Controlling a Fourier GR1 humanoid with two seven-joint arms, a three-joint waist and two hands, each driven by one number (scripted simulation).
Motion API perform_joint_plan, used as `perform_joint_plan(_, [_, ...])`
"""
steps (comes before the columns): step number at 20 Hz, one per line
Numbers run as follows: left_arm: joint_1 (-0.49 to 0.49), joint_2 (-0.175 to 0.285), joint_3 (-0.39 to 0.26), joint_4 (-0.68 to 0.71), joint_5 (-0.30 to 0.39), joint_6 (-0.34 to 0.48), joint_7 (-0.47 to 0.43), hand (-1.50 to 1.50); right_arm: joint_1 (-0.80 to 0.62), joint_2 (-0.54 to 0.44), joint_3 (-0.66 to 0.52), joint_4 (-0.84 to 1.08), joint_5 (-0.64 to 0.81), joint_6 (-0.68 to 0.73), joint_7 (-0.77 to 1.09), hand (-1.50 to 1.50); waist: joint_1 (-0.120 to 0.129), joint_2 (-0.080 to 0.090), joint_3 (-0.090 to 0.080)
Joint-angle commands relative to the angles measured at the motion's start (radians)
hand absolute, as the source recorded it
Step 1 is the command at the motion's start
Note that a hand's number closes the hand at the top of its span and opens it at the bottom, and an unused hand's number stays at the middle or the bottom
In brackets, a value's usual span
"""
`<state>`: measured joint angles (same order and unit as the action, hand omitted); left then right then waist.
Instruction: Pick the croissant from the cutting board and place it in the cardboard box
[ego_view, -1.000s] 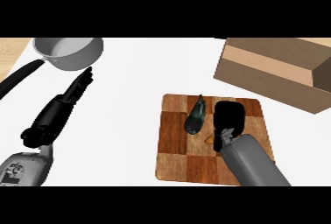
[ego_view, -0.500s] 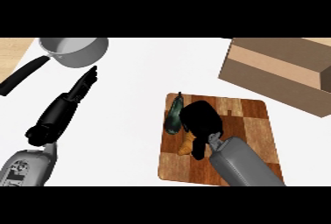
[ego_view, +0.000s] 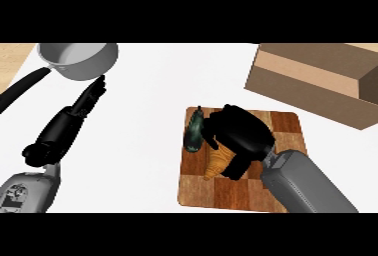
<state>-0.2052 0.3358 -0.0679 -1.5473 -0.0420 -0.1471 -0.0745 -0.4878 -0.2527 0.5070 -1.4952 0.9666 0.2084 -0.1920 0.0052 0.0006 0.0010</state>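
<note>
An orange croissant (ego_view: 218, 164) lies on the wooden cutting board (ego_view: 284, 125), with only its lower end showing. My right hand (ego_view: 240, 132) sits on top of it, fingers curled over its upper end and the thumb along its right side. The open cardboard box (ego_view: 314, 85) stands at the back right, apart from the board. My left hand (ego_view: 77, 112) lies flat at the left with its fingers straight, pointing toward the back.
A dark green vegetable (ego_view: 195, 131) lies on the board's left edge, touching my right hand's fingers. A grey pot (ego_view: 80, 59) with a long black handle (ego_view: 21, 89) stands at the back left, just beyond my left fingertips.
My right hand has swung left across the board and curled down over the croissant, which now shows beneath it. The left arm has stayed in place.
</note>
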Motion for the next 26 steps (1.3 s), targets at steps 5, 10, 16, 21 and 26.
perform_joint_plan(5, [0.016,-0.029,-0.003,0.038,-0.033,0.008,-0.043,0.00,-0.001,-0.044,-0.229,-0.193,-0.124,0.018,-0.002,1.50,-0.017,-0.003,-0.001])
perform_joint_plan(10, [-0.001,0.000,0.024,0.028,-0.017,-0.015,-0.031,0.00,-0.104,0.036,-0.431,-0.142,-0.212,0.027,0.215,1.50,-0.007,-0.002,-0.002])
perform_joint_plan(16, [0.052,0.006,0.019,-0.045,-0.014,-0.042,-0.007,0.00,-0.263,-0.020,-0.595,0.064,-0.217,-0.015,0.259,1.50,0.015,0.001,-0.001])
perform_joint_plan(21, [0.002,-0.013,0.039,-0.021,-0.009,-0.042,0.010,0.00,-0.344,-0.111,-0.692,0.324,-0.231,-0.069,0.139,1.50,0.013,0.004,-0.001])
perform_joint_plan(26, [-0.021,-0.047,0.009,0.021,-0.055,-0.011,-0.023,0.00,-0.431,-0.286,-0.681,0.578,-0.153,-0.024,-0.003,1.50,0.025,0.011,-0.001])
